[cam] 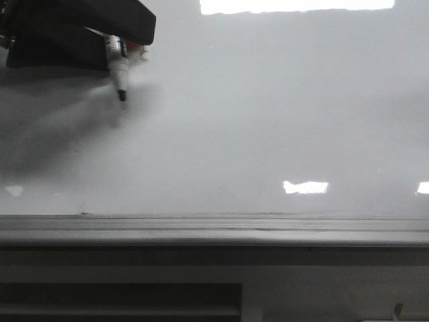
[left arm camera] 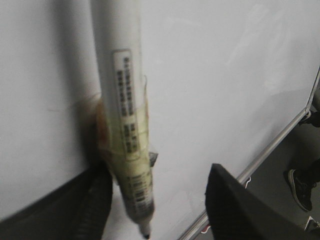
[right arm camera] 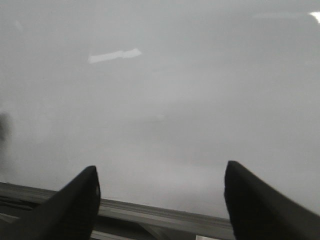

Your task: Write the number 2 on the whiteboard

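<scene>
The whiteboard (cam: 268, 121) fills the front view, glossy pale grey, with its grey tray ledge (cam: 214, 231) along the lower edge. No number 2 or any drawn line shows on it. My left gripper (left arm camera: 157, 172) is at the board's upper left. Its jaws stand wide apart. A white marker pen (left arm camera: 122, 115) is taped with yellowish tape along one finger (left arm camera: 97, 200). In the front view the pen (cam: 119, 70) points down, its black tip (cam: 122, 97) at or just off the board; I cannot tell whether it touches. My right gripper (right arm camera: 161, 167) is open and empty, facing the whiteboard (right arm camera: 160, 90) above the ledge.
Bright light reflections (cam: 305, 187) lie on the board. The board's metal frame edge (left arm camera: 280, 140) runs diagonally in the left wrist view, with a person's dark shoe (left arm camera: 300, 187) on the floor beyond it. A dark slot (cam: 120, 302) sits below the ledge.
</scene>
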